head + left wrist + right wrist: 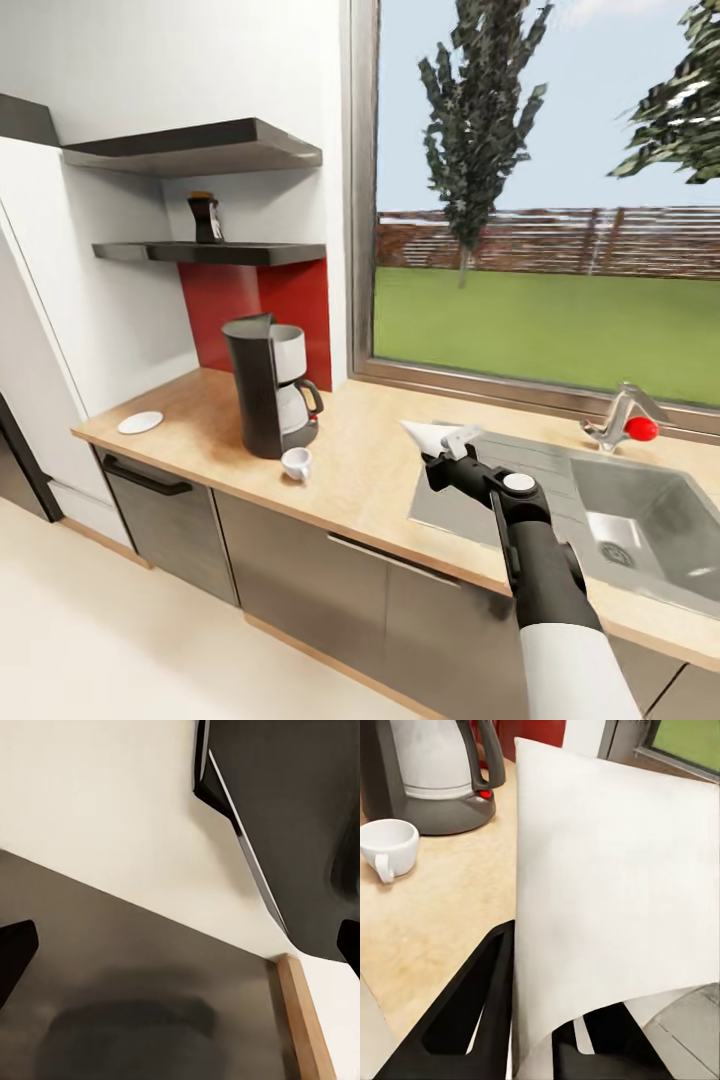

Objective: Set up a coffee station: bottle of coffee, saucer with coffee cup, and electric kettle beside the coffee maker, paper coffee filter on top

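One filter in hand – our right gripper is clamped on the paper coffee filter, holding it above the countertop near the sink, well apart from the coffee maker whose top we judge it's meant for – left gripper's state we cannot tell

Pretty clearly a home kitchen: wood countertop with inset sink at 4 o'clock, coffee maker, garden window.

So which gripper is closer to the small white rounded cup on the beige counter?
Right. The right gripper, clamping the white paper filter, hovers over the counter just beside the cup. The left gripper faces dark cabinet fronts and floor, farther off.
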Motion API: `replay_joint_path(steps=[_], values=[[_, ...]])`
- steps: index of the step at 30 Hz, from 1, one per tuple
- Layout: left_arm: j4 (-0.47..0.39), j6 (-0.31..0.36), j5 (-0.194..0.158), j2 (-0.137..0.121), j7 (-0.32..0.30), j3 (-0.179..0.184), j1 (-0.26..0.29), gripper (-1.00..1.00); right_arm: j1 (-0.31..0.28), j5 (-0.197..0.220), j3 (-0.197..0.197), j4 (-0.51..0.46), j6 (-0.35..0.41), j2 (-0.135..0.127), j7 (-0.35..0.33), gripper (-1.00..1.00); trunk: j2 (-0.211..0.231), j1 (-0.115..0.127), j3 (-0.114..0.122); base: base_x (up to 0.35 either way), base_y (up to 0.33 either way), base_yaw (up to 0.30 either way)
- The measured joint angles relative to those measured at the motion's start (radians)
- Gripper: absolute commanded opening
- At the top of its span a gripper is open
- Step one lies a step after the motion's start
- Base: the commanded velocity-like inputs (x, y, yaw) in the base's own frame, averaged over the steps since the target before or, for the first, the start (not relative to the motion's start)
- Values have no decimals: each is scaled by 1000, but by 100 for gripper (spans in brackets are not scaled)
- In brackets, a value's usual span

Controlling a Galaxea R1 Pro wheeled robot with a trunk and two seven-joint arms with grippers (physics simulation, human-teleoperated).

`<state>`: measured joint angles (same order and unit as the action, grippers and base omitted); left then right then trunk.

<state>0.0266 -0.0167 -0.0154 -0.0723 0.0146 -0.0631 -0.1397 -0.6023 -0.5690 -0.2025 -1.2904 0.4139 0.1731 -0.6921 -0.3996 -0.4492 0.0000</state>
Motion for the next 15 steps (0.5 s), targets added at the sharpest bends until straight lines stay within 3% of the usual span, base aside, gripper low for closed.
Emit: replay_joint_path(steps=[4,8,15], values=[[0,0,0,0,0,0,0,100,0,0,1,-1,3,0,-1,-100,0,0,0,241,249,0],[0,0,0,0,0,0,0,100,0,0,33,-14,4,0,-1,-100,0,0,0,241,249,0],[0,0,1,-1,0,1,0,100,0,0,35,-31,4,0,0,-100,0,0,0,240,249,0]])
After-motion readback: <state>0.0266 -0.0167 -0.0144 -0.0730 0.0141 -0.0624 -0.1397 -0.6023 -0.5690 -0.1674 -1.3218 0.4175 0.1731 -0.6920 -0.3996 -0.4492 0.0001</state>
